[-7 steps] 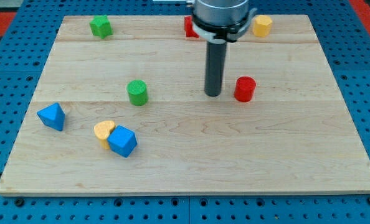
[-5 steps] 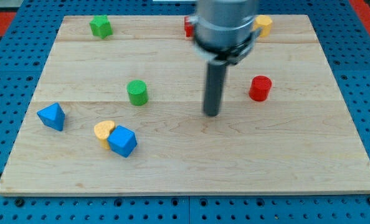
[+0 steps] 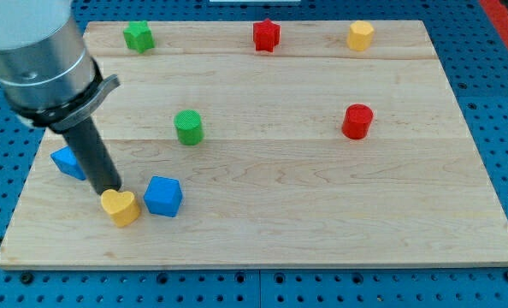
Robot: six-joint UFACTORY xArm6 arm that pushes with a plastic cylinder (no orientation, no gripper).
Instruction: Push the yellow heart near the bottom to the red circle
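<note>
The yellow heart (image 3: pixel 121 207) lies near the view's bottom left on the wooden board (image 3: pixel 322 222). My tip (image 3: pixel 109 190) touches the heart's upper left edge. A blue cube (image 3: pixel 163 197) sits just right of the heart. The red circle (image 3: pixel 357 121) stands far off at the view's right, mid-height.
A blue triangular block (image 3: pixel 67 161) sits left of the rod, partly hidden by it. A green cylinder (image 3: pixel 188 127) stands above the blue cube. Along the top edge are a green block (image 3: pixel 138 36), a red star-like block (image 3: pixel 266 35) and a yellow hexagon (image 3: pixel 360 35).
The rod swept from the board's middle to the bottom left. The yellow heart moved down and left, apart from the blue cube. The red circle had shifted right between the earlier frames.
</note>
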